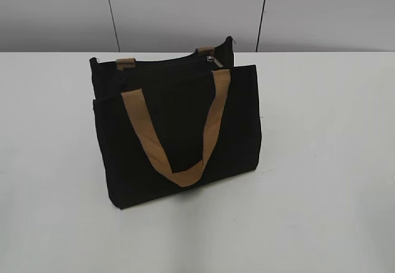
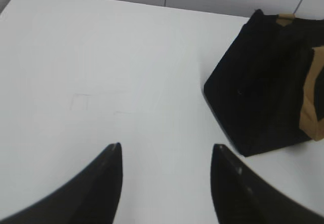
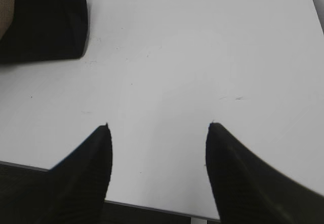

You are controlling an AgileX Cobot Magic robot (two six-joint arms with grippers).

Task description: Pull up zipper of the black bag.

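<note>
The black bag (image 1: 179,131) stands upright on the white table (image 1: 321,162), its tan front handle hanging down over the front panel. The zipper (image 1: 166,64) runs along its top edge, with the small silvery pull tab (image 1: 212,60) near the right end. Neither gripper shows in the exterior view. In the left wrist view my left gripper (image 2: 166,145) is open and empty over bare table, with the bag (image 2: 263,82) ahead to its right. In the right wrist view my right gripper (image 3: 158,125) is open and empty, with a corner of the bag (image 3: 45,21) at the upper left.
A grey panelled wall (image 1: 185,10) runs behind the table. The table's near edge (image 3: 152,206) shows just under the right gripper.
</note>
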